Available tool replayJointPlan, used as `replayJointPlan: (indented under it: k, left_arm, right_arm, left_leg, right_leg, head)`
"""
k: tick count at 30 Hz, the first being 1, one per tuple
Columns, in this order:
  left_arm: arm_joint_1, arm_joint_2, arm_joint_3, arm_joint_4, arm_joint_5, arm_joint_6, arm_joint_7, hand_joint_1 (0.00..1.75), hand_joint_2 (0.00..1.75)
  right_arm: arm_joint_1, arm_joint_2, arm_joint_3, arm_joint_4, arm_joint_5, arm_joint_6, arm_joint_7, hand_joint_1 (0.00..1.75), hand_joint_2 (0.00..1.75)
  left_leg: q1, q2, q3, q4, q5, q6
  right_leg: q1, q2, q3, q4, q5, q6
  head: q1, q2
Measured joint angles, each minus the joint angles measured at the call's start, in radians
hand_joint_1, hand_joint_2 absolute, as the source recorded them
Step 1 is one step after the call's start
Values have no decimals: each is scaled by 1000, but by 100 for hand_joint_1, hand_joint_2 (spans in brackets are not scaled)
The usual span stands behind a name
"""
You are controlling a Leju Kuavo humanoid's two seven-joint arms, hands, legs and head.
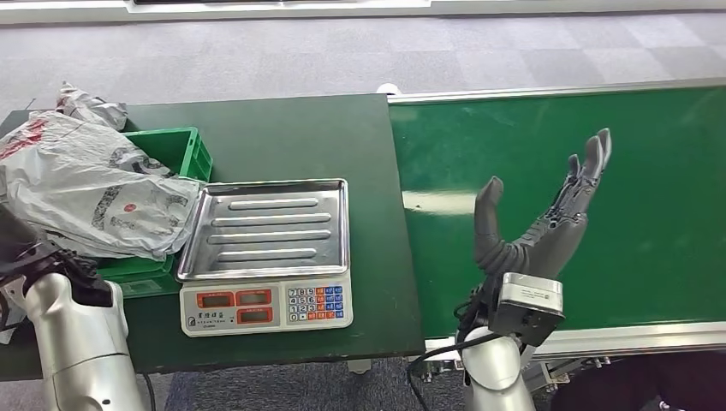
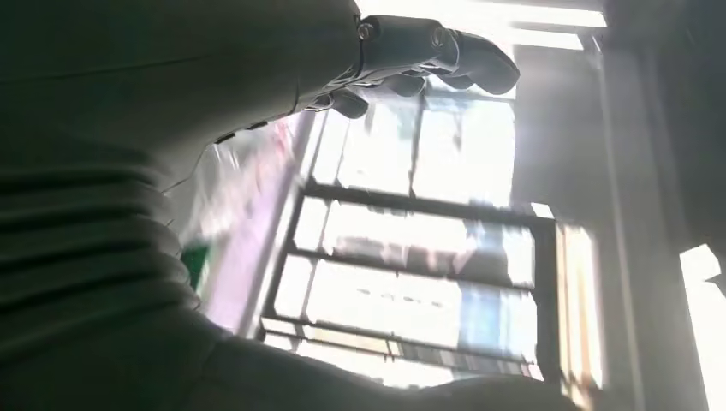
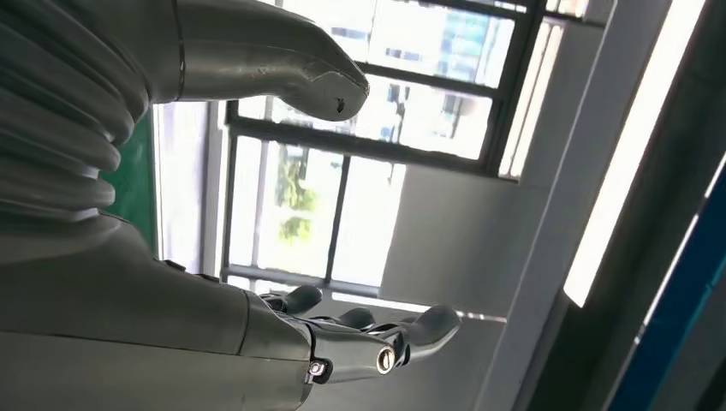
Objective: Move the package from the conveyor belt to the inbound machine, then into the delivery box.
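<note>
Package (image 1: 86,184) — a crumpled grey plastic mailer with red and black print — lies at about nine o'clock in the head view, slumped over the green delivery box (image 1: 175,154) on the dark green counter (image 1: 291,128), its lower edge reaching just beside the steel pan of the inbound machine (image 1: 265,257), a weighing scale with red displays and a coloured keypad. The left hand (image 1: 38,257) sits at about eight o'clock, right at the near edge of the package, dark and mostly hidden by the silver forearm; whether its fingers grip the plastic I cannot tell. In the left wrist view the fingers (image 2: 428,51) look open, with blurred pale plastic close by, yet contact is unclear. The right hand (image 1: 548,214) is raised at about four o'clock above the green conveyor belt (image 1: 633,188), well apart from the package — thumb spread wide from the straight fingers (image 1: 591,163), holding nothing. The right wrist view shows the same spread fingers (image 3: 377,330) against bright windows.
</note>
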State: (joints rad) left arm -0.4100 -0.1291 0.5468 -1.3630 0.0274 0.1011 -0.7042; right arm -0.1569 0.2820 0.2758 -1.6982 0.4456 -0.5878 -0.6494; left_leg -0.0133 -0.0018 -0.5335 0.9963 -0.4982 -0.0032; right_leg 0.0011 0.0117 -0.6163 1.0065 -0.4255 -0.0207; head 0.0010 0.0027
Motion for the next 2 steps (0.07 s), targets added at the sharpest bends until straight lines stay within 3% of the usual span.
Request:
replayJointPlan:
  k: [2]
  left_arm:
    - [75,-30,-84,-107,7,-44,0,0,175]
  right_arm:
    - [1,-1,0,1,-24,33,-2,0,175]
  left_leg:
    - [0,0,0,0,-1,1]
  right_leg:
    - [0,0,0,0,-1,1]
  head:
    - [0,0]
